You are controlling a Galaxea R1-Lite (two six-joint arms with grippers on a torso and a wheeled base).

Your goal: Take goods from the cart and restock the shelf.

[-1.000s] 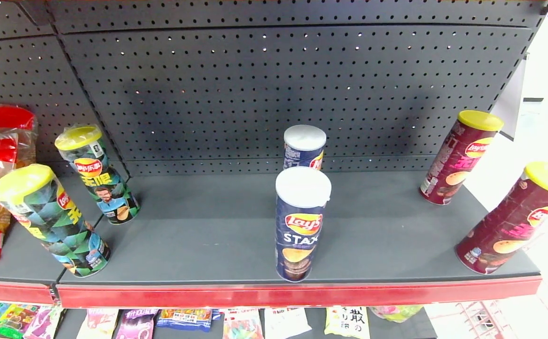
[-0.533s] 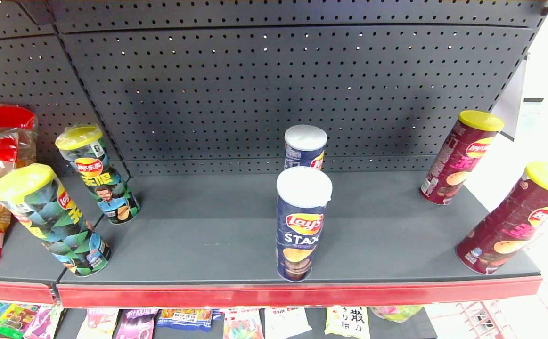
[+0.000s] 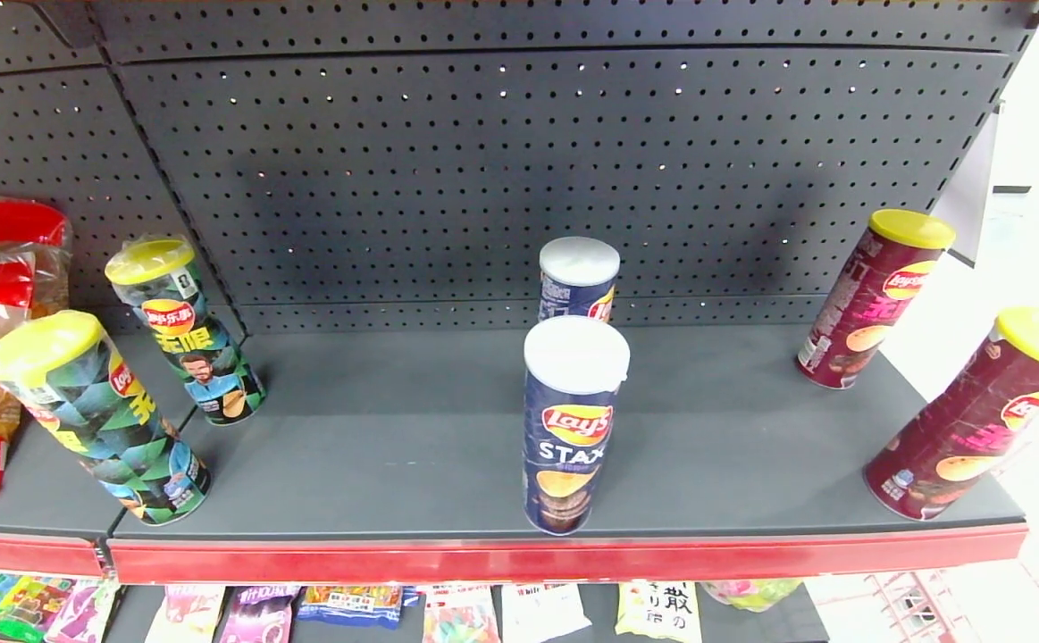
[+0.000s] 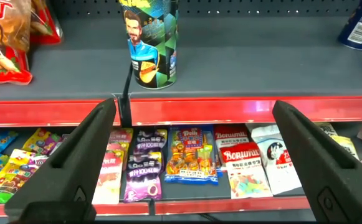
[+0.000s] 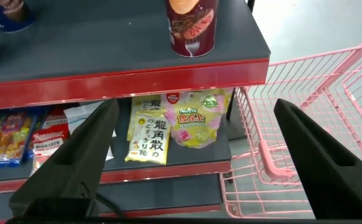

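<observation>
Both wide open and empty: left claw [image 4: 193,104] and right claw [image 5: 196,102] before the shelf [image 4: 243,62]

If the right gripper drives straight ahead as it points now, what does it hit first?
Probably the green snack bag on the lower shelf, just under the red shelf edge; the open right gripper frames it. Depth is unclear.

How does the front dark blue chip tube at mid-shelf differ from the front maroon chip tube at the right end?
The dark blue chip tube has a white lid; the maroon chip tube has a yellow one. The blue tube stands mid-shelf, the maroon tube at the right front corner. Both are tall lidded cylinders standing near the red front edge of the grey shelf.
</observation>
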